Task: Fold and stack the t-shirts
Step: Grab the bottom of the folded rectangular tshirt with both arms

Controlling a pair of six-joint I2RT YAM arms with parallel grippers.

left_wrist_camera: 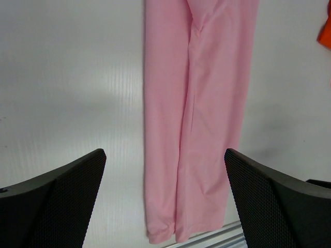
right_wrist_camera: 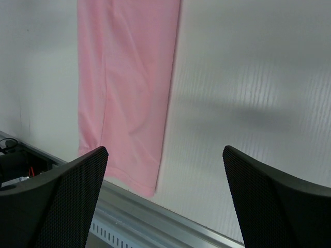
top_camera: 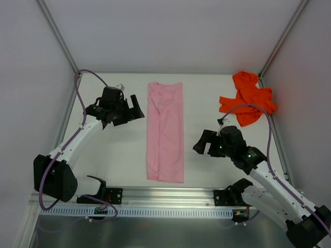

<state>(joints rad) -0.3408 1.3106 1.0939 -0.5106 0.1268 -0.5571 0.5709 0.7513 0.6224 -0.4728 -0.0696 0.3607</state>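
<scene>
The light pink t-shirt (top_camera: 165, 132) lies flat in the middle of the table, folded lengthwise into a long narrow strip; it also fills the left wrist view (left_wrist_camera: 199, 113) and shows in the right wrist view (right_wrist_camera: 126, 88). The orange-red t-shirt (top_camera: 248, 98) sits crumpled at the back right. My left gripper (top_camera: 138, 108) hovers open just left of the pink strip's far end, nothing between its fingers (left_wrist_camera: 62, 201). My right gripper (top_camera: 204, 143) hovers open to the right of the strip, also empty, fingers (right_wrist_camera: 269, 196) wide apart.
A metal rail (top_camera: 165, 199) runs along the table's near edge, close to the pink strip's near end. Frame posts (top_camera: 64, 46) and white walls enclose the sides and back. A purple cable (top_camera: 258, 111) loops over the orange shirt's edge.
</scene>
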